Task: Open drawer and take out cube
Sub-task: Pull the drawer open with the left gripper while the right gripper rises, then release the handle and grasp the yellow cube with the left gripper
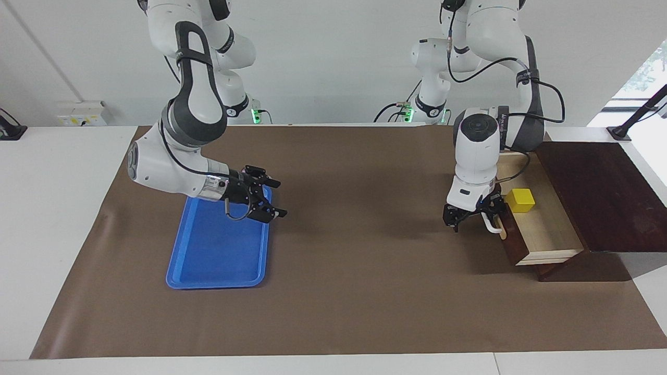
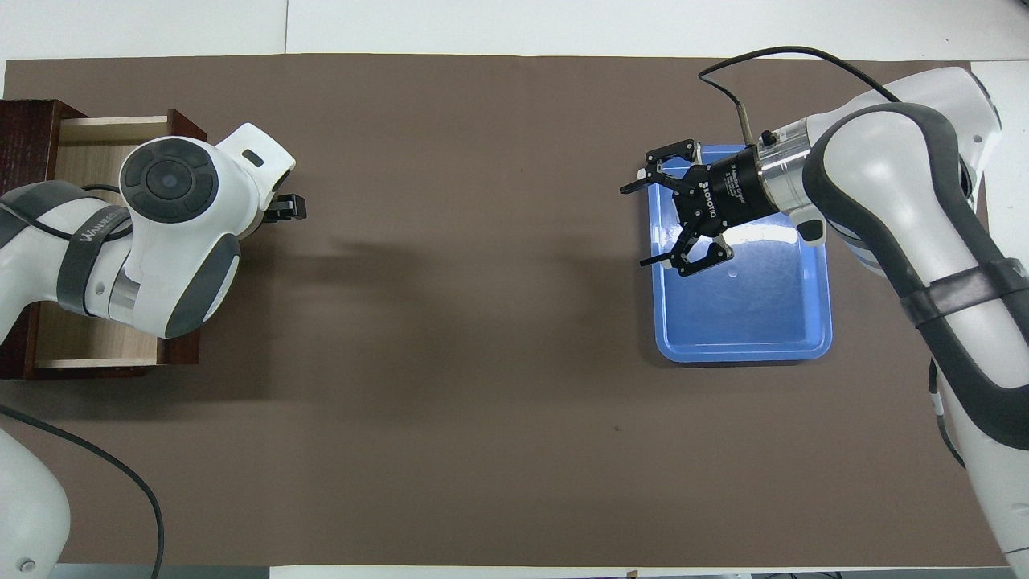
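The dark wooden drawer [image 1: 547,232] stands pulled out of its cabinet [image 1: 604,192] at the left arm's end of the table, pale inside showing. A small yellow cube [image 1: 520,200] sits in it, close to the drawer front. My left gripper [image 1: 471,219] is at the white handle [image 1: 490,224], fingers spread apart around it. In the overhead view the left wrist covers the cube and most of the drawer [image 2: 104,133]. My right gripper [image 1: 281,198] hangs open and holds nothing, over the blue tray's edge; overhead, the right gripper [image 2: 653,221] shows spread fingers.
A flat blue tray [image 1: 208,260] lies at the right arm's end of the table, with nothing in it. A brown mat [image 1: 354,271] covers the table between tray and drawer.
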Controlling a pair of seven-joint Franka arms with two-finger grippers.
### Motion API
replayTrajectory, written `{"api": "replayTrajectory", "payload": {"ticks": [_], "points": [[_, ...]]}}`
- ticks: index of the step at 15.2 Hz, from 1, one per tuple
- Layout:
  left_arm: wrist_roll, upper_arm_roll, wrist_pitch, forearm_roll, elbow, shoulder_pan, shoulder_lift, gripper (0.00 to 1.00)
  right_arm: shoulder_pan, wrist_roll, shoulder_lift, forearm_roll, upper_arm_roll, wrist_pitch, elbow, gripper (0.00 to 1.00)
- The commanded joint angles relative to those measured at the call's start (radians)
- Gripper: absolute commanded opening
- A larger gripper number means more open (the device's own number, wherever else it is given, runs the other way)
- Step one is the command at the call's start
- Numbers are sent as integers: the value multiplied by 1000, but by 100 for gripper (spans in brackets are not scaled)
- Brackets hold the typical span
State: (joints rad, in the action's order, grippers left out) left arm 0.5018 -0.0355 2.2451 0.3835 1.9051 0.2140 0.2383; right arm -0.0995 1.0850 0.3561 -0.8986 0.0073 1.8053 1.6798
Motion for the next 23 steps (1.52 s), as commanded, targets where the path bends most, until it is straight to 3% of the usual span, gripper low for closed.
{"api": "replayTrajectory", "payload": {"ticks": [1, 4, 6, 9, 12, 17, 21, 23], "points": [[21, 3, 16, -38, -17, 31, 18, 100, -2, -68, 21, -77, 5, 23, -3, 100], [21, 3, -24, -40, -43, 36, 18, 100, -17, -2, 18, -100, 5, 45, 4, 100], [20, 3, -123, -51, -145, 36, 44, 100, -31, 70, 9, -100, 5, 55, 3, 100], [21, 5, -281, -159, -332, 28, 81, 100, -43, 199, -11, -89, 3, 115, 3, 100], [126, 58, -398, -262, -438, -10, 75, 100, -43, 205, -13, -83, 3, 140, 11, 100], [401, 98, -450, -354, -432, -131, 32, 100, -62, 159, -23, -89, 5, 158, 35, 100], [786, 98, -409, -347, -332, -174, -13, 100, -86, 187, -23, -99, 5, 158, 35, 100], [840, 98, -386, -347, -284, -196, -34, 100, -89, 213, -25, -99, 5, 158, 34, 100]]}}
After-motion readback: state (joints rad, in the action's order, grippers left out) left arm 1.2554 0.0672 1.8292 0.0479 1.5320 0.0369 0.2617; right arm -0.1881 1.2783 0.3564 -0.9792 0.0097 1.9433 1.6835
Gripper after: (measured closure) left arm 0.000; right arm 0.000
